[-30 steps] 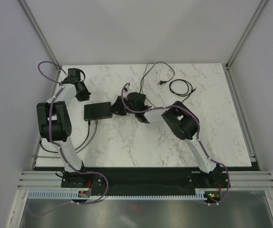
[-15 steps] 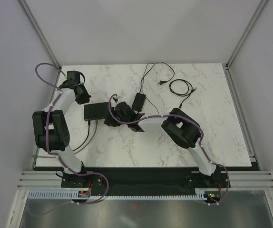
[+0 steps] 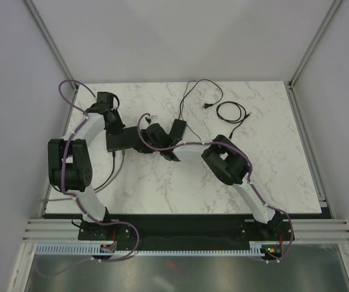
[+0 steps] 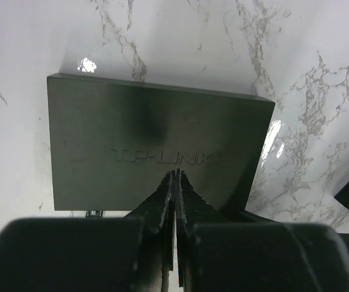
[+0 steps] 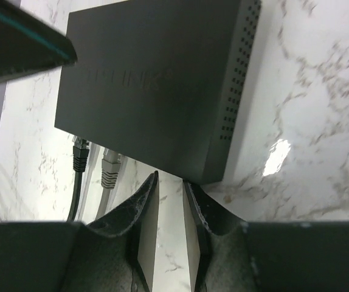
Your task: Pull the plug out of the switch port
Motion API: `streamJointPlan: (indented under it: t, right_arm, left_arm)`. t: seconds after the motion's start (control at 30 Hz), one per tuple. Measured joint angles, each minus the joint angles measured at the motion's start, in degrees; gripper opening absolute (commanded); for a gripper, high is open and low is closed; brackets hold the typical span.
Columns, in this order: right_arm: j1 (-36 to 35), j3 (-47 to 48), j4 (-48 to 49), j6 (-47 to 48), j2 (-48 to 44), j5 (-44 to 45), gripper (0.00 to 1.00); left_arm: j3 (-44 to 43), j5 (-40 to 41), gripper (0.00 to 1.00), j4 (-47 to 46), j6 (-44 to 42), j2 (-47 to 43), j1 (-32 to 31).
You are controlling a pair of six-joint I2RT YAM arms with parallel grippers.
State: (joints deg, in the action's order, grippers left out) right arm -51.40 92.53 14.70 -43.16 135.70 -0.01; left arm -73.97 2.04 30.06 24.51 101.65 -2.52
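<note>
Handling: the switch looks light, rigid and apt to slide on the marble table; pinch a plug by its body.
Look: flat matte black TP-LINK box with a vented side; black plug and grey plug sit in its near edge.
Place: left-centre of the table.
Left gripper: closed, empty, over the switch's top.
Right gripper: slightly parted, empty, at the switch's near right corner.

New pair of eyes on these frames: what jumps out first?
The flat black switch, left of centre on the marble table, is the focus. The left hand hangs shut over its top. The right hand, slightly open, sits off its corner beside a black plug and a grey plug at the port edge.
</note>
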Motion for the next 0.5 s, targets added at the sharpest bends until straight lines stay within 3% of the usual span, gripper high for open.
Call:
streamJointPlan:
  t: [0.2, 0.4, 0.5]
  right_arm:
    - [1.86, 0.68, 0.04, -0.09, 0.44, -1.07, 0.34]
    - [2.21, -3.21, 7.93, -2.97, 0.44, -6.14, 0.41]
    - [1.77, -4.26, 10.75, -6.45, 0.66, -9.03, 0.5]
  left_arm:
    - [-0.11, 0.02, 0.02, 0.04, 0.0, 2.32, 0.11]
    - [-0.44, 0.02, 0.02, 0.07, 0.0, 3.34, 0.31]
    - [-0.55, 0.02, 0.02, 0.04, 0.0, 3.34, 0.57]
